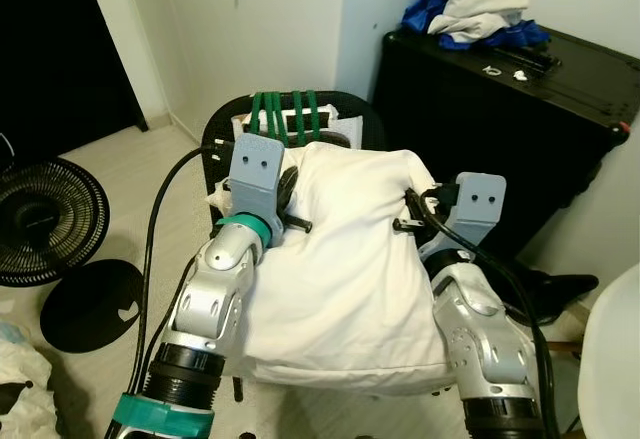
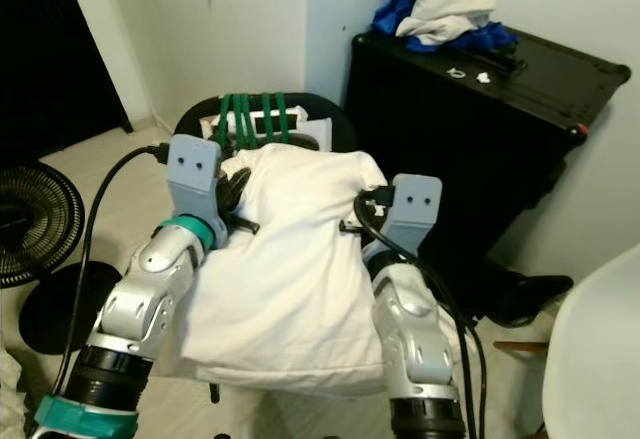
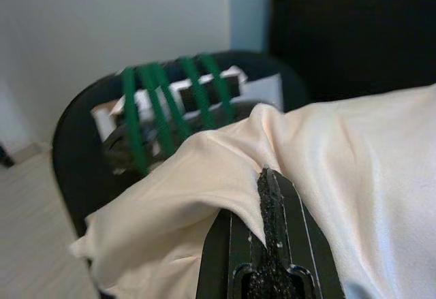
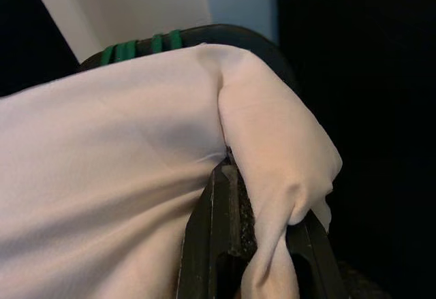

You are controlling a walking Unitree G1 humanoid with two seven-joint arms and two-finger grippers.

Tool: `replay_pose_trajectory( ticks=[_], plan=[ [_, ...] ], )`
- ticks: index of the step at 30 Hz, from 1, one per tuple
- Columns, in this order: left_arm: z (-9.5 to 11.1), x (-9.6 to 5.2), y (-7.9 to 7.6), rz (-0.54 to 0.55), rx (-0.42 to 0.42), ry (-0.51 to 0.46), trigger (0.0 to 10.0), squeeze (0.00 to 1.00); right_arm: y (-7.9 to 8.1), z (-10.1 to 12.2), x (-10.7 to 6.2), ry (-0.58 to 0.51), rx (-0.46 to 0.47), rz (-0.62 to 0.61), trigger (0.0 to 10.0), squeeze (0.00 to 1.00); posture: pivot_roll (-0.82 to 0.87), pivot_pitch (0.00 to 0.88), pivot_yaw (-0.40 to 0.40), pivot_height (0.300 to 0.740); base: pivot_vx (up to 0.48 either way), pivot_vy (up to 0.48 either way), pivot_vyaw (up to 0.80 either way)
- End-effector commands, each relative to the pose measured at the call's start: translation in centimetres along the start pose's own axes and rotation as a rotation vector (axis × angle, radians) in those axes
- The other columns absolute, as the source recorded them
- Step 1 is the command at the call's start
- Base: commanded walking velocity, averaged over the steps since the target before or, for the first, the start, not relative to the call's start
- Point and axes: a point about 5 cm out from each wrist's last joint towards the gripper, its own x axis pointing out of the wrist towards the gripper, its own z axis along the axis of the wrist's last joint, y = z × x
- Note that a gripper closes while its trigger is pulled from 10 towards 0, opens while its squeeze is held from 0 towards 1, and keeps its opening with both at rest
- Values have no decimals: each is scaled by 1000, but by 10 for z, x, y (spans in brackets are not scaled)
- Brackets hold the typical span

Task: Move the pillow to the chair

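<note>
A big white pillow (image 1: 345,259) hangs between my two arms in front of me. My left gripper (image 1: 290,191) is shut on the pillow's left side, with cloth pinched between its black fingers (image 3: 272,244). My right gripper (image 1: 415,214) is shut on the right side, and a fold of cloth is caught in its fingers (image 4: 225,238). Just beyond the pillow stands a black chair (image 1: 355,109) with green straps (image 1: 285,114) over its back and something white on it. The pillow hides the chair's seat.
A black cabinet (image 1: 500,129) stands right of the chair with blue and white clothes (image 1: 475,4) on top. A black floor fan (image 1: 45,219) and a round black base (image 1: 90,304) lie on the floor at left. White walls are behind the chair.
</note>
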Motion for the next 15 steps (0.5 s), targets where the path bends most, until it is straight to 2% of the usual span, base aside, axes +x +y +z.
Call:
replay_pose_trajectory(
  ticks=[1, 6, 12, 13, 15],
  plan=[
    [6, 1, -12, -61, 24, -46, 10000, 0, 8, 2, 1, -12, -3, 33, 10000, 0, -56, 13, 58, 740, 0, 0, 0],
    [5, 3, -20, -92, 84, -47, 10000, 0, 3, -1, -1, -2, -25, 28, 10000, 0, -60, 18, 53, 740, 0, 0, 0],
    [2, 3, -19, -73, 62, -38, 10000, 0, 1, 1, -1, -10, -26, 16, 10000, 0, -60, 18, 53, 740, 0, 0, 0],
    [1, 3, -17, -59, 30, -45, 10000, 0, 2, 3, 1, -21, -19, 10, 10000, 0, -78, 21, 76, 740, 0, 0, 0],
    [2, 3, -16, -53, 21, -49, 10000, 0, 2, 3, 1, -23, -16, 9, 10000, 0, -76, 22, 77, 740, 0, 0, 0]
  ],
)
